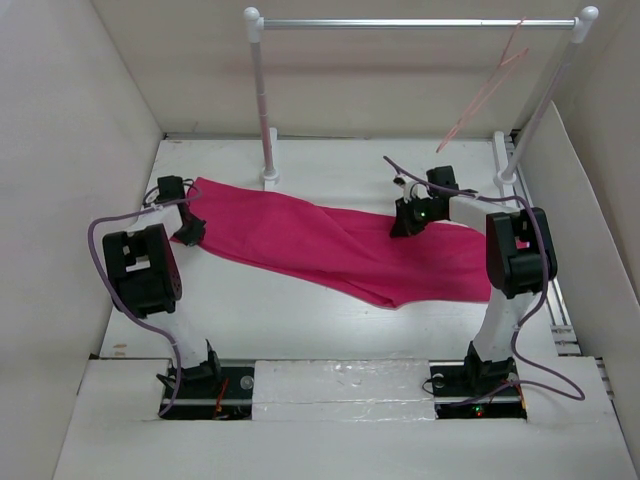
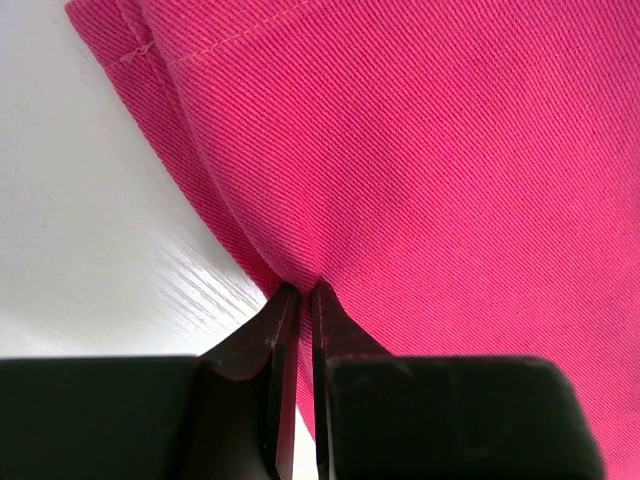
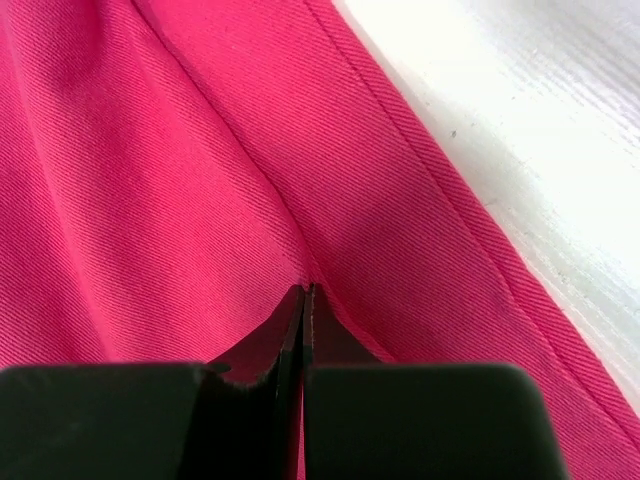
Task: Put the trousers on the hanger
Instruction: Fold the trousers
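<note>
Across the white table, your trousers lie as a long diagonal band of magenta twill with stitched hems. Your left gripper is clenched on a fold at their left edge, and your right gripper on a ridge near their far edge. The thin pink wire hanger dangles tilted from the silver rail, well apart.

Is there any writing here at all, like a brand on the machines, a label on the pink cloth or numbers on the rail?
None: no word, number or logo can be read in any view.
The trousers show only plain weave and stitching, no label.
The hanger, the rail, the left arm and the right arm carry no legible marking.
</note>
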`<state>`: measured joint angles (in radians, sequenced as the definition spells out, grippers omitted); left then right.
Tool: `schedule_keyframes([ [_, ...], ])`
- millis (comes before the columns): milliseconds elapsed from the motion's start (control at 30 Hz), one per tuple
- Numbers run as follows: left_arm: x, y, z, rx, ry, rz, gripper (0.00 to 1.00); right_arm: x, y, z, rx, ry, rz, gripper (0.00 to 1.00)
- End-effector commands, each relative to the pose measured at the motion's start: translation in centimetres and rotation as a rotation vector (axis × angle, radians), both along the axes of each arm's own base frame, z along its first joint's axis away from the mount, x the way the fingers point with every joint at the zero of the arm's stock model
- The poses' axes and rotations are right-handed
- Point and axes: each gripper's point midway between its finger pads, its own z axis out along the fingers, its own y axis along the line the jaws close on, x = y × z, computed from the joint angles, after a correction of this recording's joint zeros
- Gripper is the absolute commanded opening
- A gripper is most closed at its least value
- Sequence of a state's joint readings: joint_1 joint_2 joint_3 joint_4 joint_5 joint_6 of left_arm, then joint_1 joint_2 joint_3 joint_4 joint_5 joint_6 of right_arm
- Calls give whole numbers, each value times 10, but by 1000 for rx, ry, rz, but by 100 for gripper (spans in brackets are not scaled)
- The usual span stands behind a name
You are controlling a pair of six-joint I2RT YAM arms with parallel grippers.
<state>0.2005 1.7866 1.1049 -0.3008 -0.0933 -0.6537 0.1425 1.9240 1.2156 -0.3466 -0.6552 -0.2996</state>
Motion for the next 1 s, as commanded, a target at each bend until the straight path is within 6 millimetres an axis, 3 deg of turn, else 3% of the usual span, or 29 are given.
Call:
schedule_keyframes([
  [0, -24, 26, -20, 20, 65, 72, 0, 18, -5, 27, 35, -96, -31, 0],
  [100, -29, 31, -20, 7, 60, 92, 0, 28, -13, 43, 18, -153, -75, 0],
  [367, -36, 35, -13, 16, 48, 114, 0, 49, -28, 53, -19, -198, -143, 0],
  [500, -41, 38, -12, 32, 58, 125, 0, 59, -28, 43, -18, -183, -154, 1],
  [567, -41, 42, -9, 52, 59, 136, 0, 62, -28, 32, -20, -162, -160, 10],
  [633, -44, 46, -3, 77, 62, 159, 0, 64, -23, 35, 8, -164, -156, 22],
  [667, -44, 47, 1, 82, 58, 163, 0, 64, -22, 40, 19, -171, -156, 35],
  [733, -42, 48, 14, 88, 26, 170, 0, 65, -20, 52, 33, -186, -149, 44],
  [767, -42, 48, 20, 89, 14, 173, 2, 63, -20, 67, 37, -208, -151, 49],
  [833, -38, 45, 41, 80, -52, 179, 11, 61, -32, 81, 37, -220, -187, 53],
  [867, -38, 43, 47, 73, -74, 177, 19, 56, -33, 98, 40, -249, -199, 53],
  [900, -38, 41, 54, 65, -92, 173, 20, 56, -45, 105, 26, -254, -264, 53],
  [967, -35, 32, 77, 66, -161, 149, 30, 44, -64, 104, 5, -248, -349, 52],
])
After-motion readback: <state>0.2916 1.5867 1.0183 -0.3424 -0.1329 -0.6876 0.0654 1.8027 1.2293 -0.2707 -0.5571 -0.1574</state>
